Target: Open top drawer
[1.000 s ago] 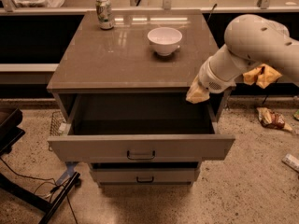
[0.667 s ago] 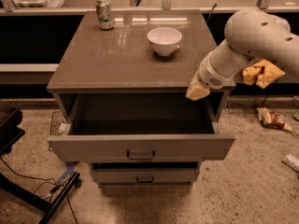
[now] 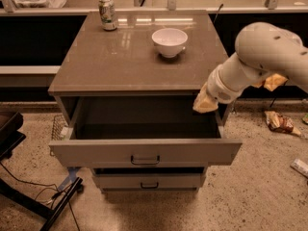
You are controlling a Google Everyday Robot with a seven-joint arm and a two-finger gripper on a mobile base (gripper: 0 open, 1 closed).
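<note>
The top drawer point(image 3: 144, 151) of the grey-taupe cabinet stands pulled out, its deep grey interior empty and its small black bar handle point(image 3: 145, 160) facing me. A narrower drawer point(image 3: 149, 181) below it is shut. My white arm comes in from the right. My gripper point(image 3: 205, 103) hangs over the drawer's right rear corner, just under the cabinet top's edge, apart from the handle.
A white bowl point(image 3: 169, 42) and a soda can point(image 3: 108, 13) stand on the cabinet top point(image 3: 120, 61). Snack bags point(image 3: 280, 122) lie on the floor at right. A black stand base and cables point(image 3: 29, 191) lie at lower left. A wire basket point(image 3: 58, 127) sits left of the cabinet.
My arm and gripper have shifted slightly. The drawer has stayed open and still.
</note>
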